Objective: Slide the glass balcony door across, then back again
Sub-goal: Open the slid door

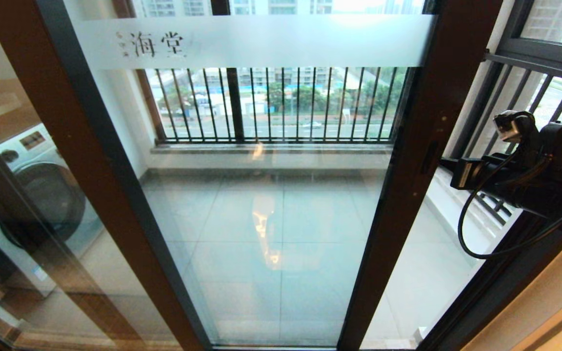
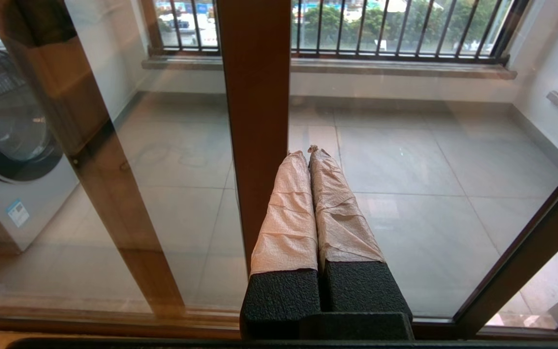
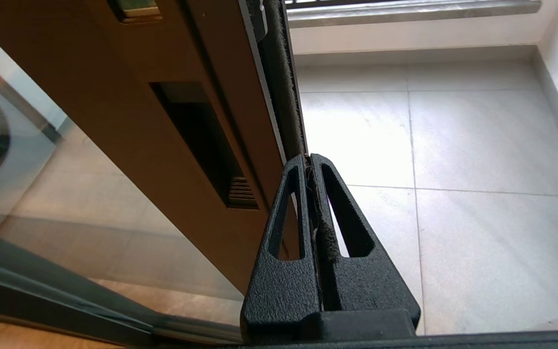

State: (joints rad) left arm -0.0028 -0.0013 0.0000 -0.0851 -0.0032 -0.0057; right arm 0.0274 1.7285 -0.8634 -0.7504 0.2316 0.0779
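Note:
The glass balcony door [image 1: 271, 204], with its frosted lettered band [image 1: 256, 41], fills the middle of the head view. An open gap lies to the right of its brown right stile [image 1: 420, 146]. That stile carries the black handle slot [image 1: 430, 158] [image 3: 201, 140]. My right gripper [image 1: 451, 171] [image 3: 309, 157] is shut and holds nothing. Its tips rest against the stile's black brush edge [image 3: 284, 87], beside and past the slot. My left gripper [image 2: 310, 151], with tape-wrapped fingers, is shut and empty, low in front of a brown stile [image 2: 255, 106]. It does not show in the head view.
A washing machine [image 1: 42, 195] [image 2: 7, 121] stands behind the left glass panel [image 1: 12, 146]. Black-barred windows [image 1: 281, 105] [image 1: 525, 92] line the balcony's far and right sides. Pale floor tiles [image 3: 477, 145] show through the gap. The dark outer door frame [image 1: 495, 287] runs at the lower right.

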